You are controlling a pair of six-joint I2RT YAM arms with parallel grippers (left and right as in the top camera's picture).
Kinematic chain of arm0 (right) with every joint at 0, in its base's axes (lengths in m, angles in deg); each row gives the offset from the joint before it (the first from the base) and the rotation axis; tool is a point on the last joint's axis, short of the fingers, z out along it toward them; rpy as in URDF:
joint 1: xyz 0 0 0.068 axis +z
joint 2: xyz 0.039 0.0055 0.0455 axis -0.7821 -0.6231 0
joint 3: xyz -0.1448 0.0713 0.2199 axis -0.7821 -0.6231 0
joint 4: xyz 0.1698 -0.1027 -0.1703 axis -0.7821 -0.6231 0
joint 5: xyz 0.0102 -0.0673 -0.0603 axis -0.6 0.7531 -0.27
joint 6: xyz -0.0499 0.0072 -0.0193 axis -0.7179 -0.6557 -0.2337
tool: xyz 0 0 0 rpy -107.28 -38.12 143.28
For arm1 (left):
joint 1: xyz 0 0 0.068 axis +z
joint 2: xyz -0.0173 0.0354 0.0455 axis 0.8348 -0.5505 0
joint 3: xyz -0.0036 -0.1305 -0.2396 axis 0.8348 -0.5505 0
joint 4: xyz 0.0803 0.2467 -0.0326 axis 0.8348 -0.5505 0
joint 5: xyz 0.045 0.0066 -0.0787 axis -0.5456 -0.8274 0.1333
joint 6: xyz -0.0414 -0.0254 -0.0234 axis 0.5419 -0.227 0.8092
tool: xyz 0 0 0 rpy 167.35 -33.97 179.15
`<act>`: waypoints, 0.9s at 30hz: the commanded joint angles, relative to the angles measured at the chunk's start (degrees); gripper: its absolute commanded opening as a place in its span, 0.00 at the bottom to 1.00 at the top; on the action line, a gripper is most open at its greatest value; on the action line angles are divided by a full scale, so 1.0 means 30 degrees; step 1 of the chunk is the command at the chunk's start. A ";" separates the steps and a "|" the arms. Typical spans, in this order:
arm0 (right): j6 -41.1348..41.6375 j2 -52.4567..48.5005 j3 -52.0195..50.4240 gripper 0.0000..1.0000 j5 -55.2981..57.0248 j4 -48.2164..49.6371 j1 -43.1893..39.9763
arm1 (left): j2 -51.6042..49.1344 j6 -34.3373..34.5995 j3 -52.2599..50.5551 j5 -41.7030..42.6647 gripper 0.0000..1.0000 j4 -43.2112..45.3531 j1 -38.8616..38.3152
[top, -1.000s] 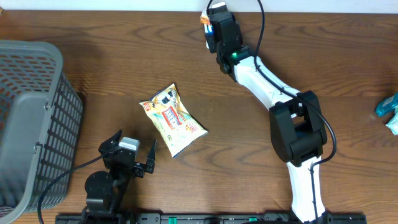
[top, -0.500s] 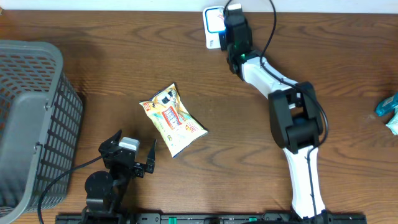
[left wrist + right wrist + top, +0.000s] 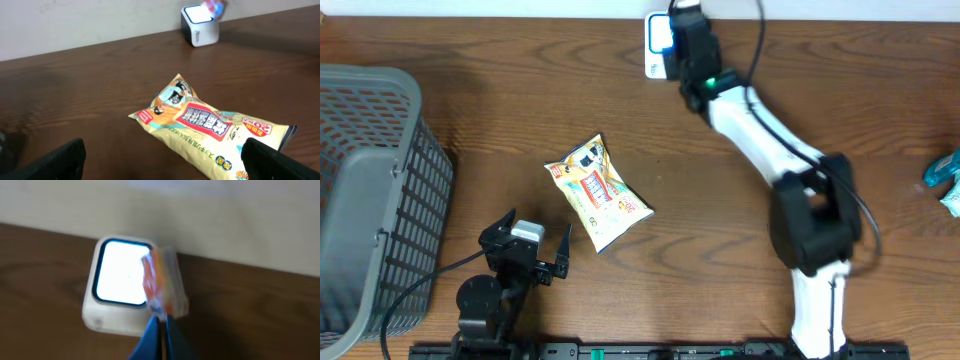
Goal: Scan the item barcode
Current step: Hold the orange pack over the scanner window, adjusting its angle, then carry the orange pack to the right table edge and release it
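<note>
Item: small orange packet (image 3: 162, 282) was pinched in the closed right gripper (image 3: 160, 326), at the scanner (image 3: 120, 280) window.
Left gripper (image 3: 533, 240): spread wide, empty, well apart from the scanner.
Progress: packet presented; read unconfirmed.

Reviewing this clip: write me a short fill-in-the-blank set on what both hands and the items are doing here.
The right hand is ____ on a small orange packet. It holds the packet in front of the scanner, whose window is ____. The left hand has its fingers ____, holding nothing. In the overhead view, the snack bag lies to the ____ of the grey basket.
Missing words: shut; lit; open; right.
</note>
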 commanded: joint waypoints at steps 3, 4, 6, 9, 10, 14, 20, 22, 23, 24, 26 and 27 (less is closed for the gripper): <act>0.0459 0.3672 0.0240 0.01 0.2004 -0.3942 -0.0801 | 0.0036 0.0036 -0.0306 0.0248 0.98 -0.0415 -0.0036; 0.0459 0.4262 0.0240 0.01 0.2761 -0.5158 -0.1144 | 0.0036 0.0036 -0.0306 0.0248 0.98 -0.0415 -0.0036; 0.0466 0.4903 0.0240 0.01 0.3665 -0.6900 -0.1763 | 0.0036 0.0036 -0.0306 0.0248 0.98 -0.0415 -0.0036; 0.0466 0.5311 0.0233 0.01 0.2266 -0.9362 -0.2994 | 0.0036 0.0036 -0.0306 0.0248 0.98 -0.0415 -0.0036; 0.0459 0.5311 0.0233 0.05 0.1413 -0.9923 -0.3330 | 0.0036 0.0036 -0.0306 0.0248 0.98 -0.0415 -0.0036; 0.0466 0.4794 0.0153 0.61 -0.2769 -1.1132 -0.4539 | 0.0036 0.0036 -0.0306 0.0248 0.98 -0.0415 -0.0036; 0.0576 0.3876 0.0109 0.99 -0.6849 -1.0302 -0.5136 | 0.0036 0.0036 -0.0306 0.0248 0.98 -0.0415 -0.0036; 0.1625 0.3490 0.0102 0.99 -0.6972 -0.9537 -0.5100 | 0.0036 0.0036 -0.0306 0.0248 0.98 -0.0415 -0.0036; 0.2528 0.3228 0.0095 0.99 -0.6965 -0.9165 -0.5093 | 0.0036 0.0036 -0.0306 0.0248 0.97 -0.0415 -0.0036; 0.3177 0.2878 0.0095 0.99 -0.6965 -0.8823 -0.5071 | 0.0036 0.0036 -0.0306 0.0248 0.98 -0.0415 -0.0036; 0.5085 0.1683 0.0095 0.98 -0.6965 -0.7854 -0.5064 | 0.0036 0.0036 -0.0306 0.0248 0.98 -0.0415 -0.0036; 0.5909 0.1202 0.0095 0.85 -0.6980 -0.7446 -0.5064 | 0.0036 0.0036 -0.0306 0.0248 0.98 -0.0415 -0.0036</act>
